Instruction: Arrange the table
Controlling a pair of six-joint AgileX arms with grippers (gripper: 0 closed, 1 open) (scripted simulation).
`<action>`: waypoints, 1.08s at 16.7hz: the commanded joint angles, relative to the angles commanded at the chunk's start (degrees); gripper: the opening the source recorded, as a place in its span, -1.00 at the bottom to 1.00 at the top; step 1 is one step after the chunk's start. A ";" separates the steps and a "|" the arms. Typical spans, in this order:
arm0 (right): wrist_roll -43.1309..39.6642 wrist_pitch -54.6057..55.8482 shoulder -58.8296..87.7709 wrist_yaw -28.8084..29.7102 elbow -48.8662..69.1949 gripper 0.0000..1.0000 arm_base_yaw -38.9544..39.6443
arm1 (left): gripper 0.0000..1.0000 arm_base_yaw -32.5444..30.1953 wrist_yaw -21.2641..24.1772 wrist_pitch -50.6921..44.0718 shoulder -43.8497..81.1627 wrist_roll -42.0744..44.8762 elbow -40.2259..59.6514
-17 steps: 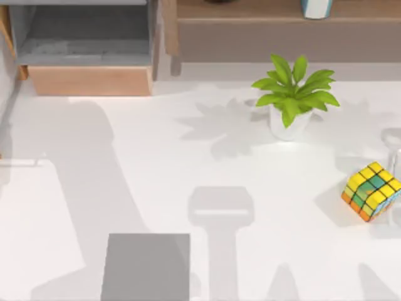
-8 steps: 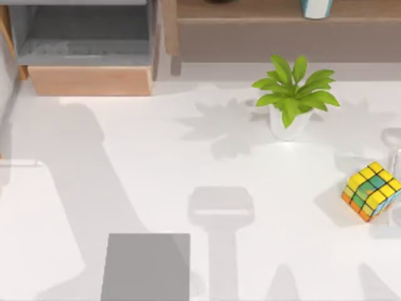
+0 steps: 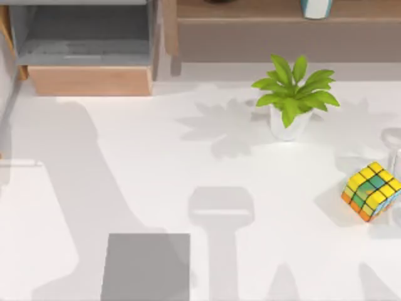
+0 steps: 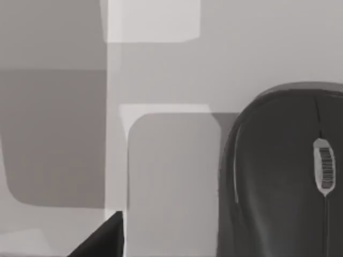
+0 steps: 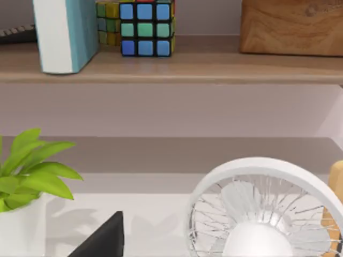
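**Top view.** The table (image 3: pixel 188 175) spans the whole work area, and the potted plant (image 3: pixel 293 97) stands on its right half. We use the plant as the reference.
- The coloured cube (image 3: pixel 371 191) lies on the table to the right of the plant and nearer the lower edge, well apart from it.
- The grey mat (image 3: pixel 146 266) lies flat, far to the left of the plant, at the lower edge.
- The shelf unit (image 3: pixel 91 80) stands behind the plant and to its left.

**Left wrist view.** A dark wedge of the left gripper (image 4: pixel 104 241) enters at the frame edge. We cannot tell whether this gripper is wide or narrow. A black computer mouse (image 4: pixel 284 176) rests on the white table (image 4: pixel 257 48).

**Right wrist view.** A dark wedge of the right gripper (image 5: pixel 102 238) sits just beside the plant (image 5: pixel 27 176). We cannot tell its state either.
- A white fan (image 5: pixel 262 214) stands near the plant.
- On the wooden shelf board (image 5: pixel 214 67) behind and above the plant stand a blue-and-white book (image 5: pixel 61 32), a second cube (image 5: pixel 144 27) to the right of it, and a wooden block (image 5: pixel 292 27).
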 joint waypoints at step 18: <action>0.00 0.00 0.00 0.00 0.00 1.00 0.00 | -1.00 0.00 0.00 0.00 0.00 0.00 0.00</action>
